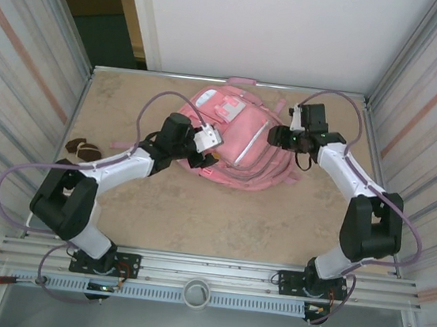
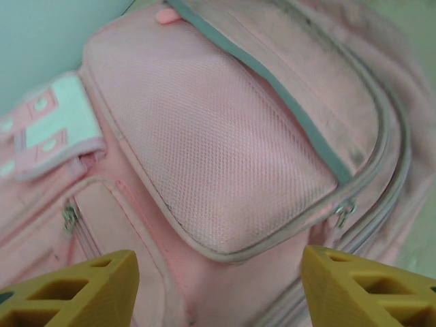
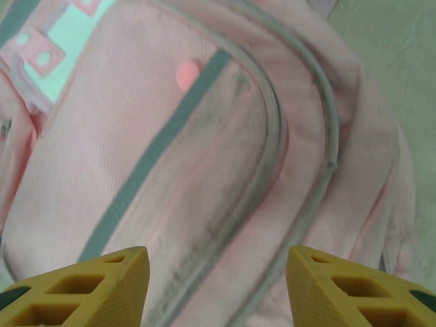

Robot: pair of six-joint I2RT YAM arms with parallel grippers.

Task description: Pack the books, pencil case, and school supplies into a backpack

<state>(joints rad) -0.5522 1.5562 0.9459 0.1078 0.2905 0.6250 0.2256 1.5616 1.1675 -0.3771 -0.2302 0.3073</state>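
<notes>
The pink backpack lies flat on the table. The left gripper hangs over the backpack's left side, above a mesh pocket. Its yellow fingers are spread wide and hold nothing. The right gripper hangs over the backpack's right side, and its fingers are also apart with nothing between them. A white patch is on the backpack's front. A small brown-and-white lump sits well to the left of the backpack.

A beige table holds a small brown-and-white lump near its left edge. Striped cloth curtains hang at both sides, with a white wall behind.
</notes>
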